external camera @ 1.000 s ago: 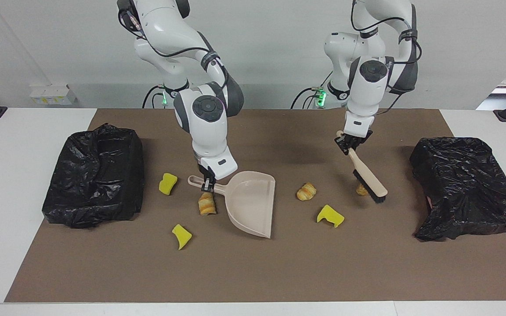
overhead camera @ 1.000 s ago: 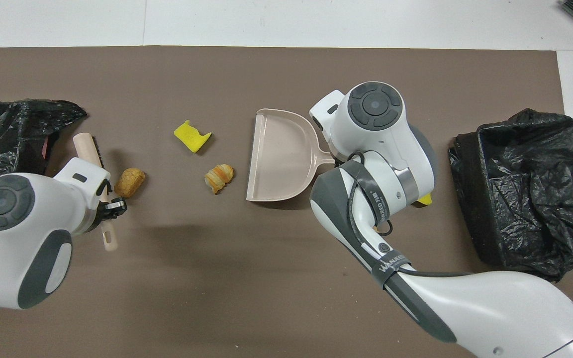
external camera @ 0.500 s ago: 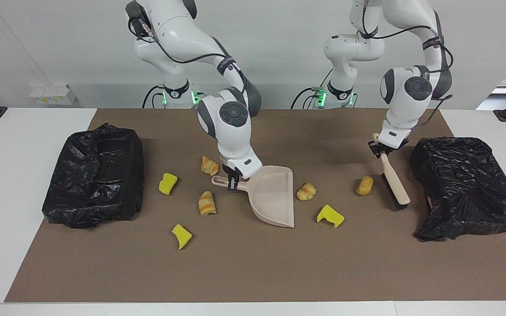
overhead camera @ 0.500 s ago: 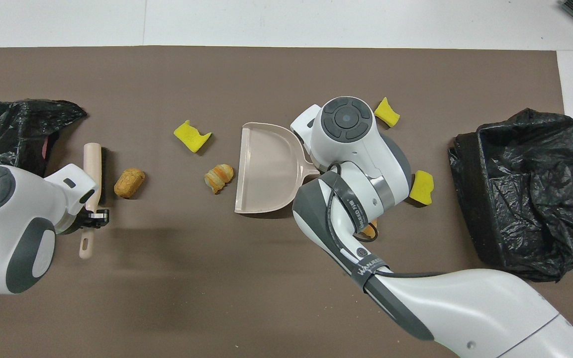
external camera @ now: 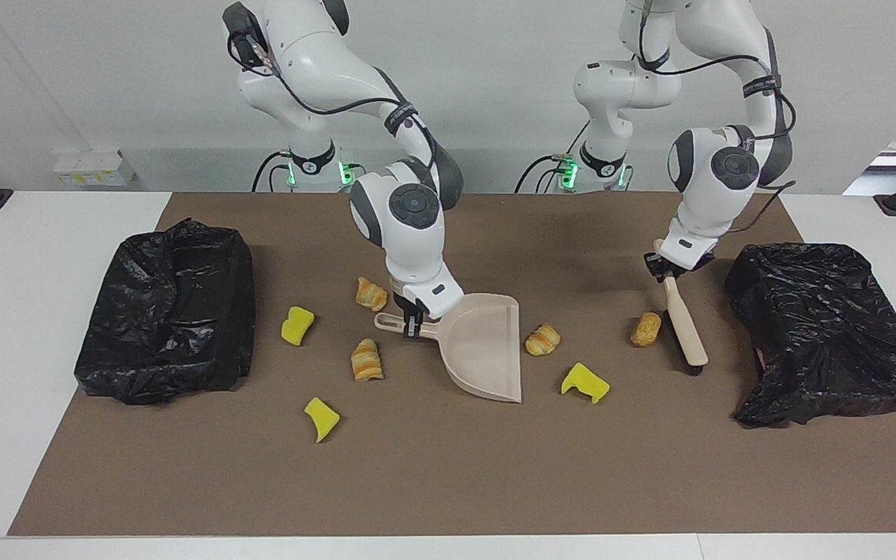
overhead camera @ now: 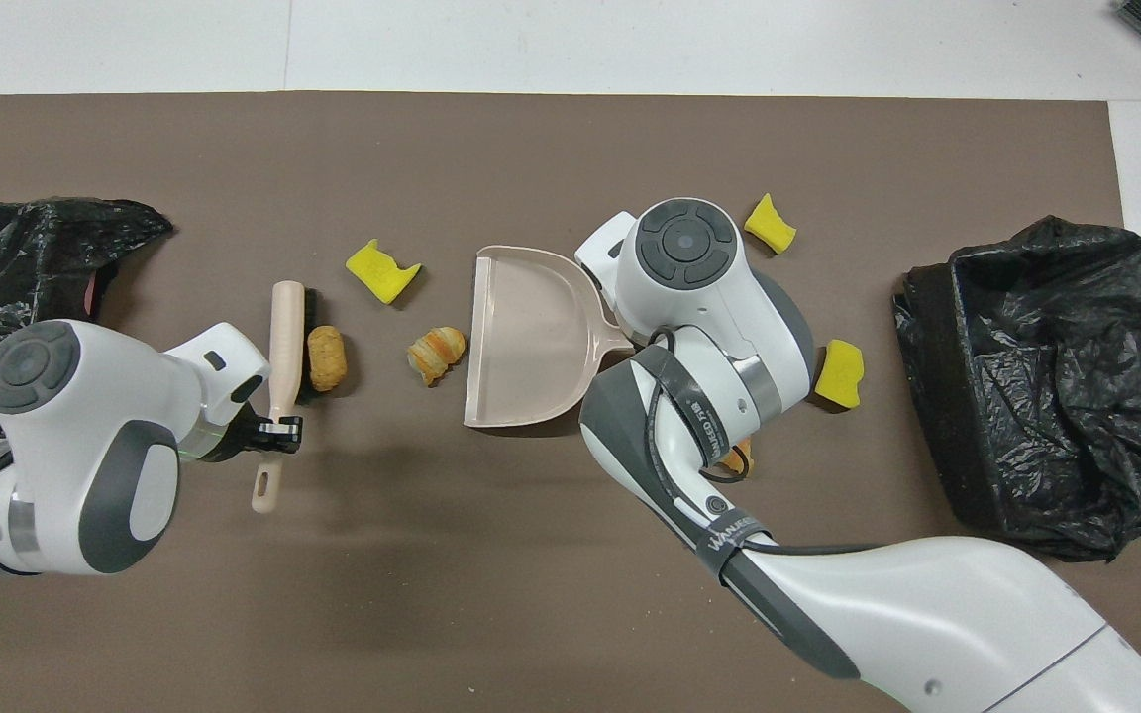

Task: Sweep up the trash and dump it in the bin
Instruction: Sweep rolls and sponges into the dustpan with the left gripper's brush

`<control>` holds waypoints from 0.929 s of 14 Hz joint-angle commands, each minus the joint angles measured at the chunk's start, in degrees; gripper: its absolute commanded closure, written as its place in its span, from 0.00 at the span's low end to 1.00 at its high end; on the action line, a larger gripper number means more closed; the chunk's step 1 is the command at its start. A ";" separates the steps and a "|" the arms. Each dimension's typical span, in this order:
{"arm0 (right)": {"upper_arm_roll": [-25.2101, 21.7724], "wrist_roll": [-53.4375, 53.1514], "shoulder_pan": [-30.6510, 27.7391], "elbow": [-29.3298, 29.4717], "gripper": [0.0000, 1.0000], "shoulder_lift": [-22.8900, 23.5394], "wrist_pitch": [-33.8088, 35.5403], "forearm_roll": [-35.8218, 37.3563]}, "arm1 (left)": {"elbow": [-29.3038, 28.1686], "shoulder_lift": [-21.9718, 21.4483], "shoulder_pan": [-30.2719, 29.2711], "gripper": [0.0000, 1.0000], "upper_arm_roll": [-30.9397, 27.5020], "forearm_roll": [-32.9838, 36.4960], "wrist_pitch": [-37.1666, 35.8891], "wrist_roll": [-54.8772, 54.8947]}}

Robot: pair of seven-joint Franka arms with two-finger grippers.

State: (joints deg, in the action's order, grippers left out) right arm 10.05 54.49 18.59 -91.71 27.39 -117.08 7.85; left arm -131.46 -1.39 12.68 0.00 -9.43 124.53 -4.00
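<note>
Facing view | centre frame: right gripper [external camera: 414,325] clenches dustpan [external camera: 481,348] handle | centre-right: left gripper [external camera: 666,268] grasps brush [external camera: 684,328] beside a pastry [external camera: 645,328] | trash [external camera: 544,339] scattered mid-mat, likely light, soft; best swept, not pinched.

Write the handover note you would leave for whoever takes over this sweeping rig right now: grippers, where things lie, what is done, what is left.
Left gripper: shut on the brush handle, bristles on the mat beside a pastry.
Right gripper: shut on the dustpan handle; the pan's open mouth faces the brush.
Trash: a second pastry and a yellow chunk lie between pan and brush; two pastries and two yellow chunks lie toward the right arm's bin.
Done: nothing is in the dustpan yet.
Left: sweep all seven pieces in and dump them in a bin.
</note>
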 commanded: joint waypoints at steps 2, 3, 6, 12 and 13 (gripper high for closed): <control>0.24 0.17 0.04 -2.06 1.00 -0.41 -1.92 -0.29 | 1.47 0.86 8.48 1.00 -0.61 -2.70 1.24 -9.86; 0.24 0.09 0.04 -2.06 1.00 -0.50 -1.92 -0.29 | 1.56 0.86 10.07 1.00 -0.61 -4.00 1.94 -12.15; 0.24 0.09 0.04 -2.06 1.00 -0.50 -1.92 -0.29 | 3.31 5.25 17.45 1.00 -0.61 -7.26 7.20 -15.76; 0.24 0.09 0.04 -2.06 1.00 -0.50 -1.92 -0.29 | 12.35 7.72 19.85 1.00 -0.61 -7.36 1.88 -15.77; 0.24 0.09 0.04 -1.98 1.00 -0.50 -1.92 -0.29 | 13.50 7.28 19.58 1.00 -0.96 -7.27 -0.23 -15.60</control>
State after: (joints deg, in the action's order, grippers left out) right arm 10.05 54.49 18.59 -91.73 27.38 -117.10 7.85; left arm -121.80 5.47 32.56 0.15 -15.86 128.80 -20.01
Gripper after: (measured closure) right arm 0.678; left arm 0.736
